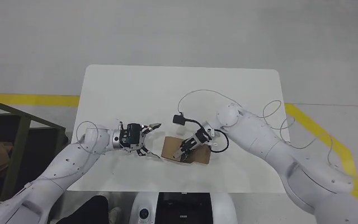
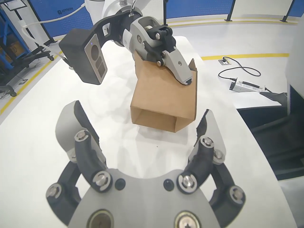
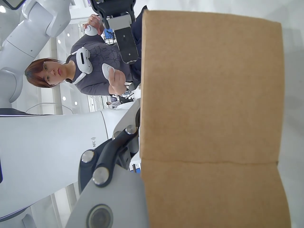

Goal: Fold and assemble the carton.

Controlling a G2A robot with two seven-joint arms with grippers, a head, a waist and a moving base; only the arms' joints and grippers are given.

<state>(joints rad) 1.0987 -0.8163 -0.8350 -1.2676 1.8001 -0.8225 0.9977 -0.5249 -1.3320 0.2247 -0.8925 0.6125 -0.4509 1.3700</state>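
Pinching carton (image 2: pixel 163 93) top panel, right claw (image 2: pixel 187 81) | left claw (image 2: pixel 141 107) spread wide | looks light and bendy, I'd grab near creases

Carton (image 1: pixel 200 155): plain brown card all over. Table (image 1: pixel 224 89): white. My left gripper (image 1: pixel 156 141): silver-grey metal, black pads. My right gripper (image 1: pixel 184 150): same silver-grey and black. Floor (image 1: pixel 168 33) pale grey, with a yellow stripe (image 1: pixel 39 100).

A robotics lab: blue partition panels (image 2: pixel 66 1), yellow floor tape (image 1: pixel 39 99) (grey floor (image 1: pixel 168 28)).
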